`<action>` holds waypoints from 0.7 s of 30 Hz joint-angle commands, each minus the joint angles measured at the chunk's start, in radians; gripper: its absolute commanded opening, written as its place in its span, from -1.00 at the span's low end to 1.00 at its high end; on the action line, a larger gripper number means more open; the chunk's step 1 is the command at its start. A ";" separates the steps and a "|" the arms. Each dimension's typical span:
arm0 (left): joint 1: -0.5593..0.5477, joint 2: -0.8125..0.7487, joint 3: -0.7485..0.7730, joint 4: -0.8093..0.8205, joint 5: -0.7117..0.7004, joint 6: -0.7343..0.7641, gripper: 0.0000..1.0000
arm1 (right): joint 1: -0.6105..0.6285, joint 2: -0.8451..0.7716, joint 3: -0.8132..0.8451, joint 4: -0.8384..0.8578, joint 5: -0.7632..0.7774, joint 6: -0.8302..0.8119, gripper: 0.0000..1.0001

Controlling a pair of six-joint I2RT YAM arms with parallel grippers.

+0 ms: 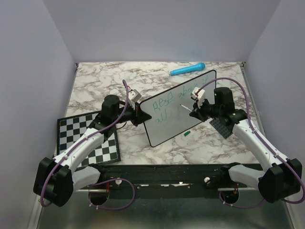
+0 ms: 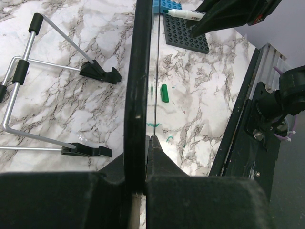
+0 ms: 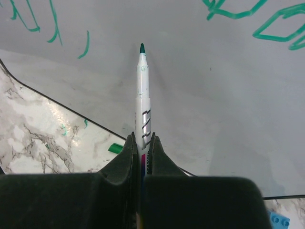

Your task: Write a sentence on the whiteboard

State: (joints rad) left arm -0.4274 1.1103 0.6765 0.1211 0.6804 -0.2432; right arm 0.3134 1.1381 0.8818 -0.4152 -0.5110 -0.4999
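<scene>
Board: whiteboard [image 1: 178,112] in the middle of the bench [image 1: 95,83], propped on its long lower edge and slanting near-left to far-right.
Left fingers: left gripper [image 2: 144,143] pressed together on the board's near end rim, the only support seen. Wire stand [image 2: 43,90] lies unused beside it.
Right fingers: right gripper [image 3: 142,143] pinching green marker [image 3: 141,90], tip aimed at blank board. Can't tell if it touches.
Writing: sentence [image 1: 164,104] has two green lines, the lower one short.
Risk 1: hard tip pressure could swing or tip the board, since it is held at one end only.
Risk 2: the marker could twist in the pinch on sideways strokes and smear the letters.
Risk 3: a low stroke could run off the bottom rim.
Edges: bottom rim is well below the tip. Loose cap [image 1: 187,133] and stud plate [image 1: 221,128] sit near the right wrist.
Room: blank board right of the lower line. Side wall is near the right arm.
</scene>
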 commanded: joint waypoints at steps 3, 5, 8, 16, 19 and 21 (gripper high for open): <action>0.001 0.010 -0.023 -0.115 -0.091 0.074 -1.00 | 0.006 -0.027 -0.018 0.009 0.063 -0.012 -0.99; 0.001 0.008 -0.023 -0.115 -0.090 0.076 -1.00 | 0.003 -0.029 -0.021 0.006 0.075 -0.019 -0.99; 0.001 0.003 -0.025 -0.115 -0.091 0.076 -1.00 | 0.003 -0.035 -0.015 0.000 0.063 -0.029 -0.99; -0.002 0.000 -0.025 -0.115 -0.093 0.076 -1.00 | 0.004 -0.031 -0.014 -0.033 -0.040 -0.074 -0.99; -0.002 0.002 -0.025 -0.115 -0.091 0.076 -1.00 | 0.004 -0.031 -0.015 -0.033 -0.046 -0.080 -0.99; -0.002 0.002 -0.025 -0.115 -0.090 0.078 -1.00 | 0.003 -0.028 -0.014 -0.034 -0.040 -0.085 -0.99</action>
State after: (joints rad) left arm -0.4278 1.1099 0.6765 0.1211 0.6804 -0.2432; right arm 0.3134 1.1164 0.8764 -0.4252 -0.5213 -0.5587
